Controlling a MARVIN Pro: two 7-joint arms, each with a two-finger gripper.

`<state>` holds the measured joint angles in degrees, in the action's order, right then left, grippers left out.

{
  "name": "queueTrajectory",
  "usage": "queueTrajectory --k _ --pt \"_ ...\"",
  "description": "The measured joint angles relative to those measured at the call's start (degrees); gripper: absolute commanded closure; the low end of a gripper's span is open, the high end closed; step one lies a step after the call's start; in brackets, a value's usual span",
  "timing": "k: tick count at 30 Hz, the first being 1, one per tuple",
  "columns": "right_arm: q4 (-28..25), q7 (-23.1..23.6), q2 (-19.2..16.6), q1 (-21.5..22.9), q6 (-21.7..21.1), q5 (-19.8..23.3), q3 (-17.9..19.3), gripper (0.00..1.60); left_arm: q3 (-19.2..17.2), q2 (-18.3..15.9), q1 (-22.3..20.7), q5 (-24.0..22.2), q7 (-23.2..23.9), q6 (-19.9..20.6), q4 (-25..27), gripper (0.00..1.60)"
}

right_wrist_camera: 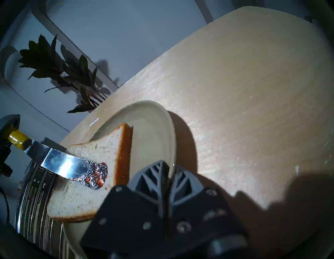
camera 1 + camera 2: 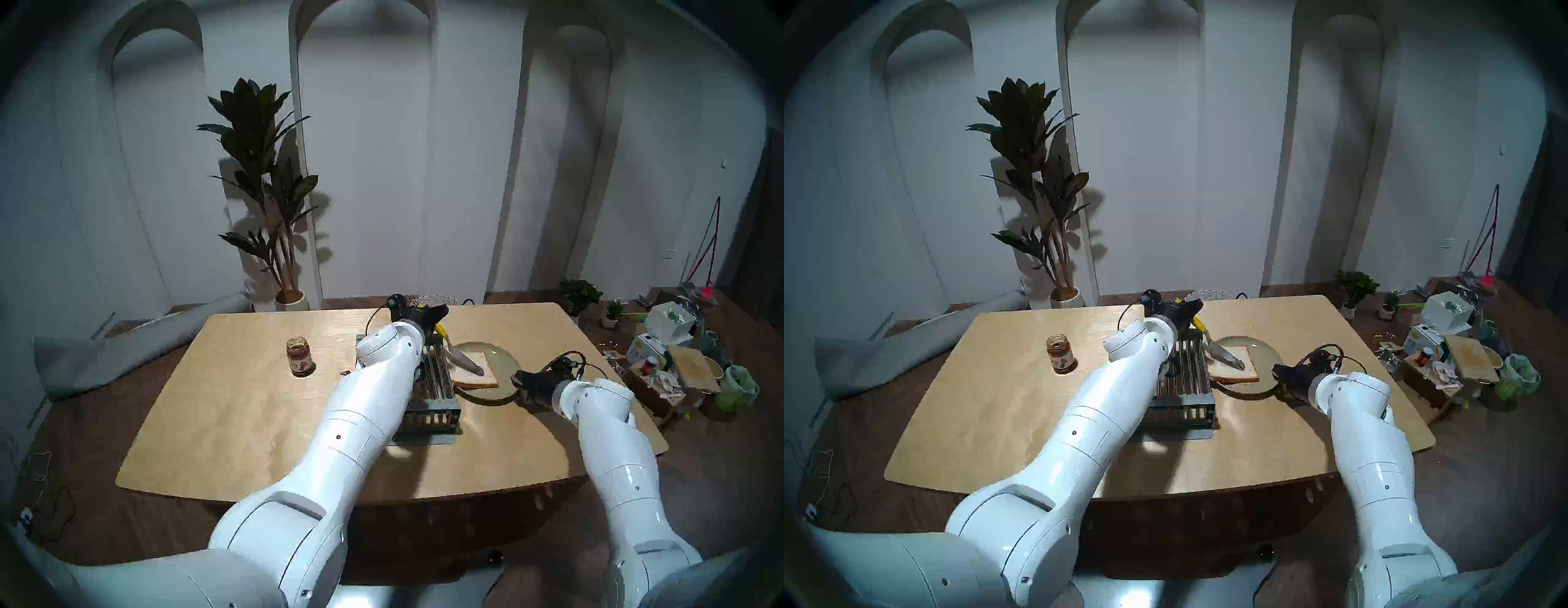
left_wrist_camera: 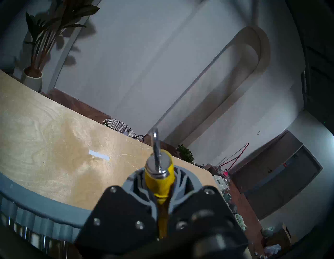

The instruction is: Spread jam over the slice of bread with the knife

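The slice of bread (image 2: pixel 475 370) lies on a round olive-green plate (image 2: pixel 507 358), right of a grey barred rack (image 2: pixel 432 384). My left gripper (image 2: pixel 432 326) is shut on the knife's yellow handle (image 3: pixel 160 174), with the metal ring pointing up. The knife's blade (image 1: pixel 68 165) slants down onto the bread (image 1: pixel 101 150), and red jam (image 1: pixel 96 174) coats its tip. The jam jar (image 2: pixel 299 356) stands open at the table's left. My right gripper (image 1: pixel 165 171) is shut, with its fingertips at the plate's right rim. Whether it grips the rim is unclear.
The rack (image 2: pixel 1185 378) sits between my left arm and the plate (image 2: pixel 1263 352). The jar also shows in the head right view (image 2: pixel 1062 353). A small red bit (image 2: pixel 344 372) lies on the table near the rack. A wicker basket (image 3: pixel 121 126) sits beyond the far edge.
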<state>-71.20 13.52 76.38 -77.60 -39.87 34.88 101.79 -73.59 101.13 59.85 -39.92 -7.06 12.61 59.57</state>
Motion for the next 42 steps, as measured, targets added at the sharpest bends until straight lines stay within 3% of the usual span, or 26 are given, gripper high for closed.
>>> queueTrajectory --k 18,42 --pt "-0.90 -1.18 0.31 -1.10 1.35 0.35 1.26 1.60 0.00 -0.06 1.00 -0.39 1.54 -0.65 0.46 1.60" --pt "0.69 -0.93 -1.56 -1.01 1.40 0.93 4.44 1.60 0.24 1.24 -1.30 -1.91 3.36 -3.41 -6.48 1.60"
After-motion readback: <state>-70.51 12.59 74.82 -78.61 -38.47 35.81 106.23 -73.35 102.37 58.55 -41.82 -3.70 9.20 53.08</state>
